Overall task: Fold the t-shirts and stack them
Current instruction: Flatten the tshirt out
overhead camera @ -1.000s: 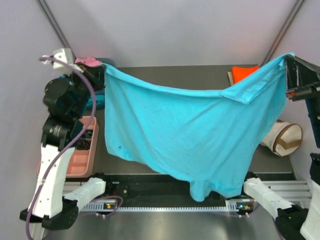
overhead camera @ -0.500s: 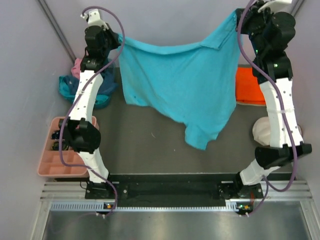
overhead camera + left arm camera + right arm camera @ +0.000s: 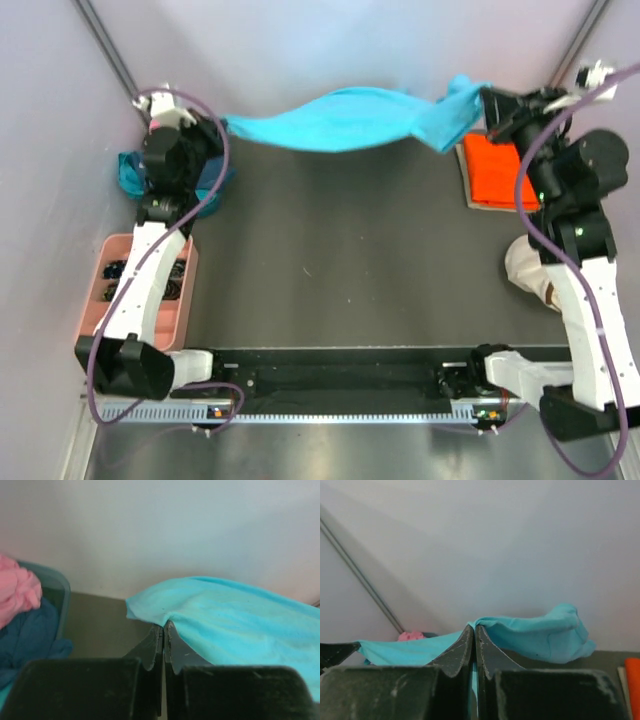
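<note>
Left end effector (image 3: pixel 213 128): gripping turquoise shirt (image 3: pixel 340 118) corner
Right end effector (image 3: pixel 487 103): gripping opposite corner
Orange shirt (image 3: pixel 497 170): folded on bench (image 3: pixel 340 270)

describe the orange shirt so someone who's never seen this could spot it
Look at the dark table and go to its far right corner. The orange t-shirt lies there as a flat rectangle, the only orange thing, unlike the turquoise t-shirt stretched along the far edge.

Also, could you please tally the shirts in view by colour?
turquoise shirt: 1
orange shirt: 1
pink shirt: 1
navy shirt: 1
teal shirt: 1
Total: 5
</note>
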`<state>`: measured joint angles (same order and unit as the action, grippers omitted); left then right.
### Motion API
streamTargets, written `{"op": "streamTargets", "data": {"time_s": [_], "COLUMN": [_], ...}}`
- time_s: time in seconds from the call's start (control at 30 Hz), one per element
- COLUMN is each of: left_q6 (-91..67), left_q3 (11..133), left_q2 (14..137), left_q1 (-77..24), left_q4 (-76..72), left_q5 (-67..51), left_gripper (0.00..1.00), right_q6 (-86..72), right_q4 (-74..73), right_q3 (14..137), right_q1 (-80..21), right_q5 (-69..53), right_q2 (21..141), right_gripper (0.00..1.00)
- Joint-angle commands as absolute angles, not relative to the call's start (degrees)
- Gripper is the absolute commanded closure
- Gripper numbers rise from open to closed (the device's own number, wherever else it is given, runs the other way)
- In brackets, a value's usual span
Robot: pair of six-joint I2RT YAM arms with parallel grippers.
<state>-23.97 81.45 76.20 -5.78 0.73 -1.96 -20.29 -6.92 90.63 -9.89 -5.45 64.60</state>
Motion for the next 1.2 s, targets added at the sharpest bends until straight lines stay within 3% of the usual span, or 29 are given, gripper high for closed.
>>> {"op": "streamTargets", "data": {"time_s": [0.0,0.27,0.47,0.83,1.17], "left_q6": [-27.6,-32.3,-35.4,-36.0,-33.2], "left_q3": [65.4,33.4,23.3,27.6,34.4], "left_q2": [69.2,64.0,64.9,69.2,70.2], "left_q1": [-6.5,-6.7,-8.0,-8.5,-8.4], "left_q4": [-2.2,-5.2,-4.7,1.4,8.3], "left_q5": [-0.5,4.4,2.9,9.1,17.8], "left_gripper": [1.00,1.00,1.00,1.00,1.00], "right_q6": [-27.4,-35.2,-40.5,-41.4,-42.6], "right_q4": [-2.6,-8.4,-21.1,-31.5,-38.0], "right_q3": [72.1,36.7,30.2,29.8,34.0], "right_q1": [-9.4,-9.7,-9.7,-9.6,-9.7], "right_q5": [-8.1,-3.7,-3.0,-0.2,13.3], "right_q2": [58.6,48.8,42.7,39.8,41.2], "right_gripper": [1.00,1.00,1.00,1.00,1.00]}}
